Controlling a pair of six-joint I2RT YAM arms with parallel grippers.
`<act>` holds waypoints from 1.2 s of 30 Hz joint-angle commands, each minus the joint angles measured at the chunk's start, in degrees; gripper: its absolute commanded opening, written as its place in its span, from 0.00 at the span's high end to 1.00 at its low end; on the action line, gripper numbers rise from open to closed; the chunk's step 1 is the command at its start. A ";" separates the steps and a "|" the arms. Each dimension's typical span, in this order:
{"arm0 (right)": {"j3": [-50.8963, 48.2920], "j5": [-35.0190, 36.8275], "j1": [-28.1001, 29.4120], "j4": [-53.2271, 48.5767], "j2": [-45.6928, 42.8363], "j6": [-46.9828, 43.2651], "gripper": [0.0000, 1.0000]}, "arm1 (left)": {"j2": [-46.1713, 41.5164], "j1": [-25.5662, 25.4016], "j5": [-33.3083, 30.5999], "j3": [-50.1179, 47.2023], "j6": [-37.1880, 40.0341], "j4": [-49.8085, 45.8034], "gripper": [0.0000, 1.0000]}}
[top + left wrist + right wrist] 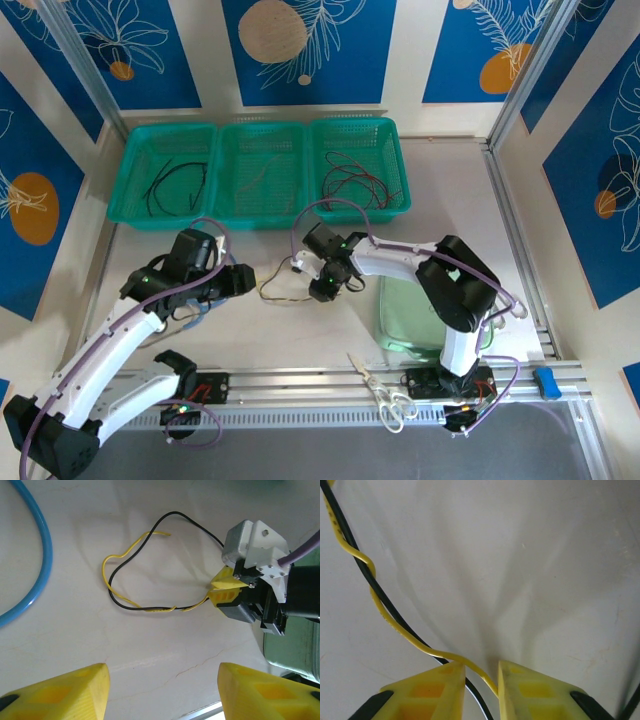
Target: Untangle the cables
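A yellow cable (111, 560) and a black cable (195, 522) lie twisted together in a loop on the pale table, seen small in the top view as the cable pair (278, 292). My right gripper (481, 680) is down at the loop's right end. Its jaws stand narrowly apart, with the yellow cable (395, 627) and black cable (355, 550) running between the fingertips; the yellow one touches the right finger. My left gripper (163, 690) hovers open over bare table just left of the loop, nothing between its fingers. The right gripper (220, 587) also appears in the left wrist view.
Three green baskets (262, 222) line the back, holding a black cable (175, 180), a tan one (262, 175) and red ones (352, 180). A light-blue tube (42, 545) curves by the left arm. A green translucent box (405, 315) and scissors (385, 395) sit near the right arm's base.
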 commanded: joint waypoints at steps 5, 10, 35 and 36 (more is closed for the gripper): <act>2.22 -1.98 0.79 -2.18 3.24 0.30 0.77 | -0.85 -0.38 -0.55 1.93 -0.81 -1.74 0.41; 2.23 -2.69 1.05 -2.30 4.08 0.59 0.93 | -1.09 -0.38 -0.82 2.48 -0.69 -2.05 0.41; -6.43 -7.62 1.82 4.20 -33.58 24.10 1.00 | -1.00 -0.11 9.69 20.24 -1.94 4.72 0.42; -5.98 -6.66 1.80 4.62 -34.08 25.17 1.00 | -0.81 -0.20 10.83 20.12 -2.52 5.91 0.42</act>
